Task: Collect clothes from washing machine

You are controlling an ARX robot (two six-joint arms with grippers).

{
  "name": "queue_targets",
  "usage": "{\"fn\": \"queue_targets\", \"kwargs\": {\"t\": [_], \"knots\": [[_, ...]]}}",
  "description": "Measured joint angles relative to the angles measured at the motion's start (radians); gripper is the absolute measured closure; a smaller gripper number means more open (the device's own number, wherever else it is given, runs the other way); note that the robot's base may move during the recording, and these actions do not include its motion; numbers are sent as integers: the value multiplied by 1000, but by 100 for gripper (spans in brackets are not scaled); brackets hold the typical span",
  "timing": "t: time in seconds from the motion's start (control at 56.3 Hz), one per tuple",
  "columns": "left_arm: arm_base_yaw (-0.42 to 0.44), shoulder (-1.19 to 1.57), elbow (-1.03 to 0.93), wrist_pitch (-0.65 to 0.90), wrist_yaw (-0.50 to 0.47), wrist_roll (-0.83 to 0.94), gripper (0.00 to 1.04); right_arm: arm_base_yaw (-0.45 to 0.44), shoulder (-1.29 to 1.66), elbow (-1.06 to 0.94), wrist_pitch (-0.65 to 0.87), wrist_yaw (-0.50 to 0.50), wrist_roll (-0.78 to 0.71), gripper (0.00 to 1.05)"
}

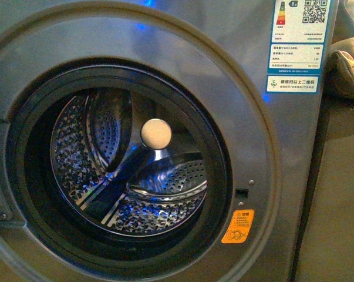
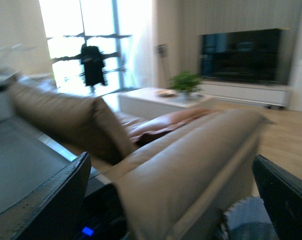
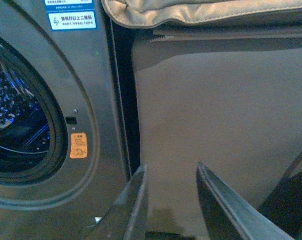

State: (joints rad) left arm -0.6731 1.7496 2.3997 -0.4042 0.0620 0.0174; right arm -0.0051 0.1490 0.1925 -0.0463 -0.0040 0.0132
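- The washer (image 1: 165,41) fills the front view, its porthole (image 1: 115,170) open onto the perforated drum (image 1: 83,147)
- No clothes show in the drum from this view; only bare steel paddles and a pale round disc (image 1: 156,133) at the back wall
- Orange sticker (image 1: 238,226) sits at 4 o'clock of the porthole, a blue-and-white label (image 1: 301,35) at 1 o'clock
- A tan sofa (image 1: 347,64) edge shows at 2 o'clock, just beside the washer
- Left tool (image 2: 173,200) is released, its dark fingers (image 2: 65,200) wide apart and holding nothing; its blurred view looks over the sofa back toward a TV (image 2: 241,55), a plant (image 2: 186,81) and a bright window (image 2: 85,45)
- Right tool (image 3: 171,205) is released too, fingers (image 3: 130,205) apart and empty, facing the sofa's side panel (image 3: 216,100) just beside the washer's front, with the sticker in its view as well
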Motion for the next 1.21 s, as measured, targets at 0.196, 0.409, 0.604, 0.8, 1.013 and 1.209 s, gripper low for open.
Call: {"fn": "queue_targets", "kwargs": {"t": [0.196, 0.409, 0.604, 0.8, 1.013, 1.209], "knots": [[26, 168, 344, -246, -388, 25, 7, 1, -43, -66, 21, 1, -10, 102], [209, -127, 39, -92, -574, 54, 7, 1, -75, -109, 30, 3, -10, 102], [328, -400, -316, -129, -557, -57, 7, 1, -95, -128, 35, 2, -10, 102], [312, -468, -609, -94, -471, -119, 14, 1, -118, -154, 41, 3, -10, 102], [357, -807, -1255, 280, -360, -37, 53, 1, -145, -187, 43, 3, -10, 102], [446, -993, -1641, 447, -289, -28, 85, 1, -145, -187, 43, 2, -10, 102]]}}
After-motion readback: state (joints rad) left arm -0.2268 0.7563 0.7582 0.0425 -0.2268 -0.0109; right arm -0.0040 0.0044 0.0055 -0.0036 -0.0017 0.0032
